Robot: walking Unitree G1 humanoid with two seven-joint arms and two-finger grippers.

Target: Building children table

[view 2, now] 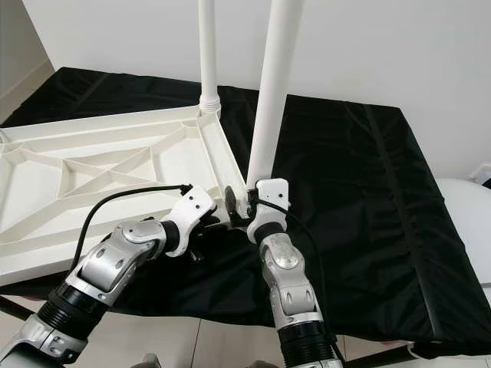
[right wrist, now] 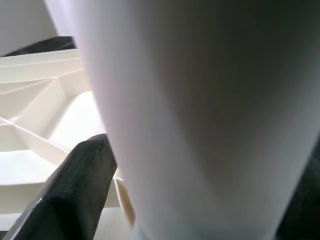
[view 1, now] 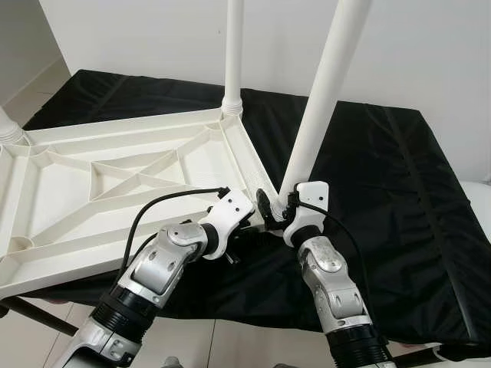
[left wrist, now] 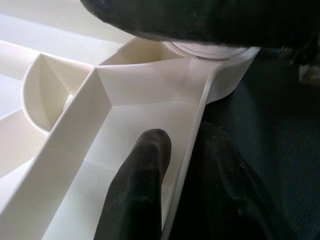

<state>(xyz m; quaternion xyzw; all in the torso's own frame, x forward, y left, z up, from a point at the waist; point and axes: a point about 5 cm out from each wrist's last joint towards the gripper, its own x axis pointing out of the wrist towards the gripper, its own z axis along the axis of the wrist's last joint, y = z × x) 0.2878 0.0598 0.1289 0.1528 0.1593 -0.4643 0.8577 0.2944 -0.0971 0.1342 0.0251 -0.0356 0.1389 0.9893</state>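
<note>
Tabletop (view 1: 115, 184): white ribbed plastic, lay upside down on a black cloth (view 1: 383, 192).
Far leg (view 1: 233, 54): stood upright in the far corner socket.
Near leg (view 1: 326, 92): leaned slightly, its foot at the near corner.
Left end effector (left wrist: 177, 165): clamped on the tabletop's rim beside that corner, one finger (left wrist: 137, 190) inside, one outside.
Right end effector (view 1: 285, 205): open around the near leg's base.

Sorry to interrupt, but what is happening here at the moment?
The robot is assembling a white plastic tabletop, lying upside down on a black cloth. Its left gripper pinches the tabletop's rim near the corner, while the right gripper is open around a white leg at the corner socket. Another leg already stands at the far corner.
</note>
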